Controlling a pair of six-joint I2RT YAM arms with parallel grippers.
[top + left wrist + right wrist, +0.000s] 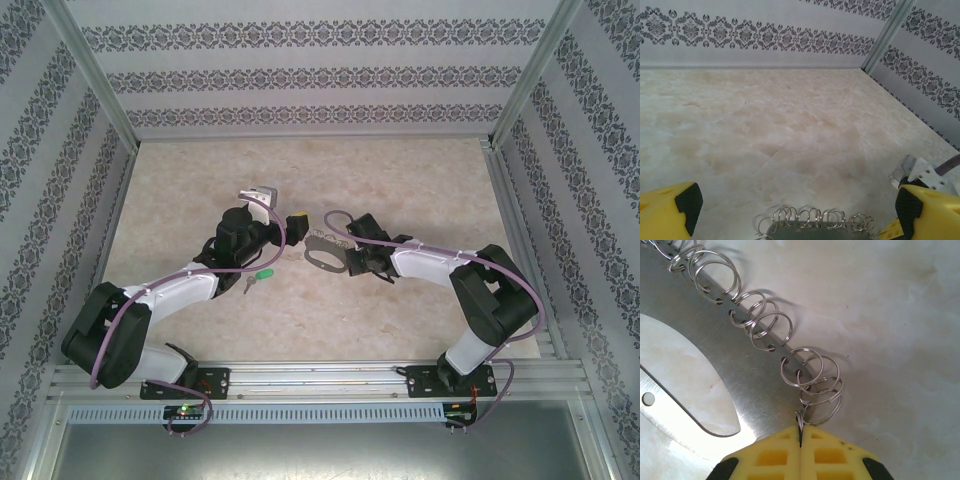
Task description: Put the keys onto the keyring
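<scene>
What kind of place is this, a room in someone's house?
Probably not a home: it looks like a small robot test booth. A left arm and right arm are bolted to a metal rail; the marble-look table is boxed in by wallpapered panels on metal posts.

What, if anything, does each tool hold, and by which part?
The right tool pinches the keyring by a small wire ring on its edge. The left tool stands open, holding nothing.

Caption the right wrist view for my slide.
Right end effector, shut, pinches a small ring at the edge of the flat metal keyring lying on the marble table.
</scene>
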